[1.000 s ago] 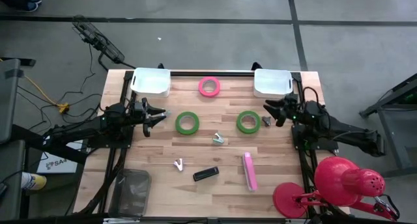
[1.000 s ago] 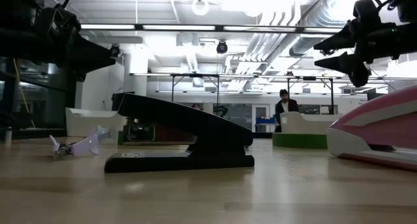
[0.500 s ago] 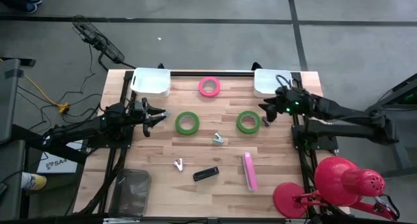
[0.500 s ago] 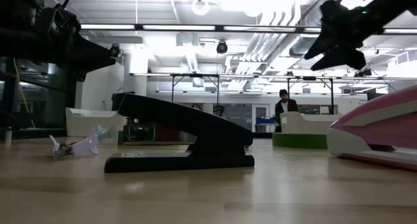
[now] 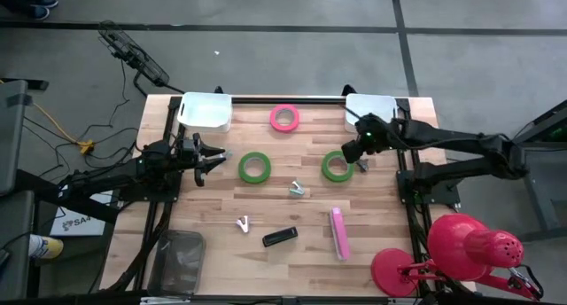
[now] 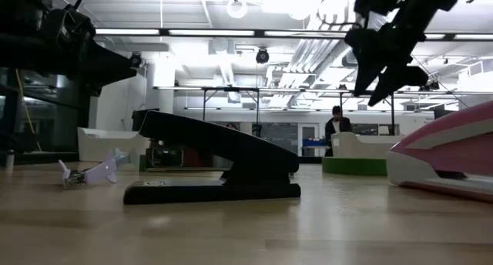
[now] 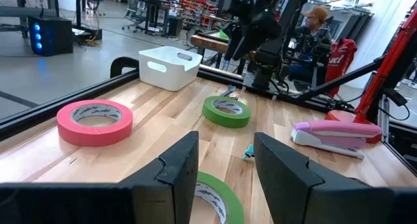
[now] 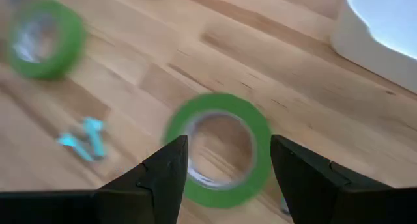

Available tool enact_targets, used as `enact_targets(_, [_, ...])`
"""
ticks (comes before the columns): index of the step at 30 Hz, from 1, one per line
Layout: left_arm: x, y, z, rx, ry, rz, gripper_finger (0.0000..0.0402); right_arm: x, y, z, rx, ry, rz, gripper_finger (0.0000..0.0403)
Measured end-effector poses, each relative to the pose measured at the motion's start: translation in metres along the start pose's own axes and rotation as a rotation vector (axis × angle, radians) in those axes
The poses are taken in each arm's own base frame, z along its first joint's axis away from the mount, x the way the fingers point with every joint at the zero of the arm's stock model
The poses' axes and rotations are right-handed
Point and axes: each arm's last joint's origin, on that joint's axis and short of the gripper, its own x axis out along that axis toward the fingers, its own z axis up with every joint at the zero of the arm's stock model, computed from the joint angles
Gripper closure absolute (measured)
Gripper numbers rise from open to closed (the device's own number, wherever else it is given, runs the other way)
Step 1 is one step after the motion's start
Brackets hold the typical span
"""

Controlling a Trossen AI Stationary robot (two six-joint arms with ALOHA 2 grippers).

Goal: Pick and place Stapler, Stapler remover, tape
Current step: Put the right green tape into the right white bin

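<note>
Three rolls of tape lie on my worktop (image 5: 266, 212): a pink roll (image 5: 284, 118) at the far edge between two white bins, a green roll (image 5: 254, 167) left of centre, and a second green roll (image 5: 337, 166) right of centre. The left white bin (image 5: 205, 111) and the right white bin (image 5: 368, 112) stand at the far corners.

My right tool (image 5: 359, 148) hangs above the worktop just beside the right green roll, on its far right side. Its fingers (image 8: 163, 178) stand apart with nothing between them, and in the right wrist view that roll shows in the gap below them, untouched. A small dark grey item (image 5: 362, 164) lies beside this roll; I cannot tell what it is.

My left tool (image 5: 215, 158) waits at the left side, pointed at the left green roll and just short of it. Its fingers (image 7: 176, 172) are parted and hold nothing.

The black stapler (image 5: 280, 237) lies near the front, left of centre, and the pink stapler (image 5: 339, 232) lies to its right, well apart from both tools. A teal staple remover (image 5: 297, 189) sits between the two green rolls, slightly nearer the front. A pale staple remover (image 5: 243, 223) lies left of the black stapler.

A red desk lamp (image 5: 452, 252) stands at the front right corner. In the low view a person (image 6: 337, 125) shows far off in the room.
</note>
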Motion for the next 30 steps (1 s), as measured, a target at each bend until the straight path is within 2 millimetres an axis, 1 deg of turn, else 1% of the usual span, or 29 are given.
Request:
enact_targets(2, [0.000, 0.000, 0.000, 0.000, 0.000, 0.000, 0.0255, 0.004, 0.004, 0.004, -0.017, 0.038, -0.043, 0.0184])
enact_targets(5, [0.000, 0.000, 0.000, 0.000, 0.000, 0.000, 0.0255, 0.014, 0.010, 0.010, -0.057, 0.095, -0.098, 0.0162])
enact_targets(9, [0.000, 0.000, 0.000, 0.000, 0.000, 0.000, 0.0255, 0.032, 0.015, 0.015, -0.128, 0.174, -0.184, 0.0125])
enact_targets(12, [0.000, 0.000, 0.000, 0.000, 0.000, 0.000, 0.0255, 0.049, 0.015, 0.016, -0.155, 0.253, -0.225, 0.0110])
enact_targets(16, [0.000, 0.000, 0.000, 0.000, 0.000, 0.000, 0.0255, 0.072, 0.014, 0.015, -0.167, 0.352, -0.237, 0.0108])
enact_targets(20, [0.000, 0.000, 0.000, 0.000, 0.000, 0.000, 0.0255, 0.090, 0.009, 0.014, -0.198, 0.402, -0.288, 0.0107])
enact_targets(24, [0.000, 0.000, 0.000, 0.000, 0.000, 0.000, 0.0255, 0.102, 0.005, 0.014, -0.255, 0.419, -0.320, 0.0107])
enact_targets(30, [0.000, 0.000, 0.000, 0.000, 0.000, 0.000, 0.0255, 0.115, 0.003, 0.016, -0.417, 0.453, -0.277, 0.0107])
